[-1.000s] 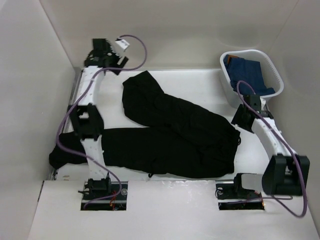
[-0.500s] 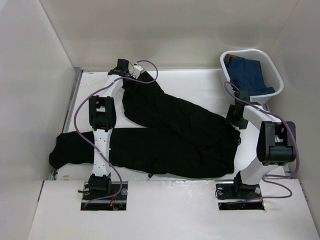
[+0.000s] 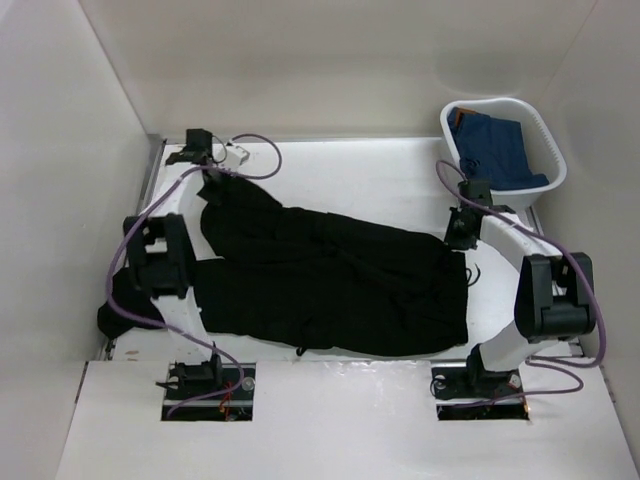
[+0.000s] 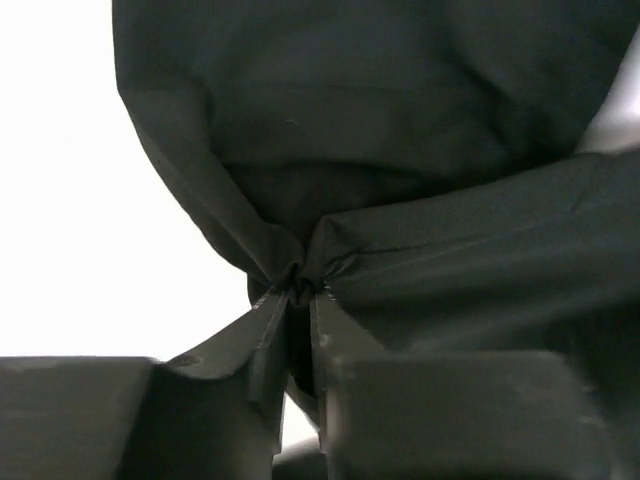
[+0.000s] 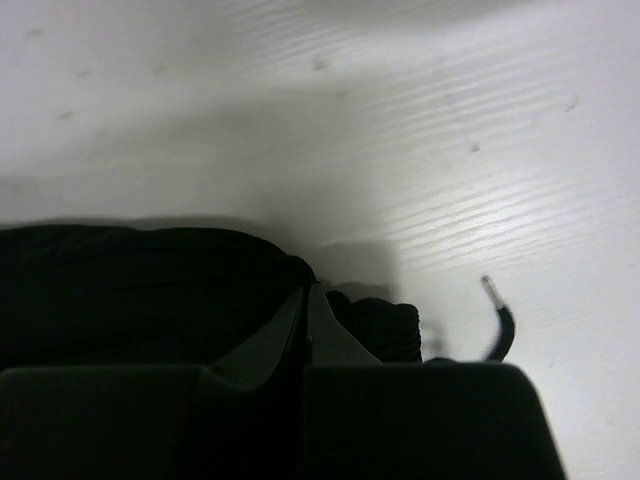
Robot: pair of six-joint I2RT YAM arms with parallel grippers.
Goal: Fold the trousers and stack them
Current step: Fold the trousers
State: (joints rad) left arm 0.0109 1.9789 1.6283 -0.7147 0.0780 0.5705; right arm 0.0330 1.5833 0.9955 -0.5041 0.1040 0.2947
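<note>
Holding trousers (image 3: 340, 285) stretched: left gripper (image 4: 298, 298) fingers (image 4: 262, 345) pinching leg hem, right gripper (image 5: 305, 305) fingers (image 5: 335, 345) clamped on waist edge; align legs, avoid slack.

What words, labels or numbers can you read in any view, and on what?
No readable text in any view.
The trousers show no tag or print; the white basket and blue garment bear no label; the left gripper and right gripper show no markings.

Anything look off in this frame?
Mostly fine. The trousers lie flat, pinched by the left claw and right claw. One leg end bunches at the left edge of the table, possibly overhanging; a drawstring tip sticks out.
</note>
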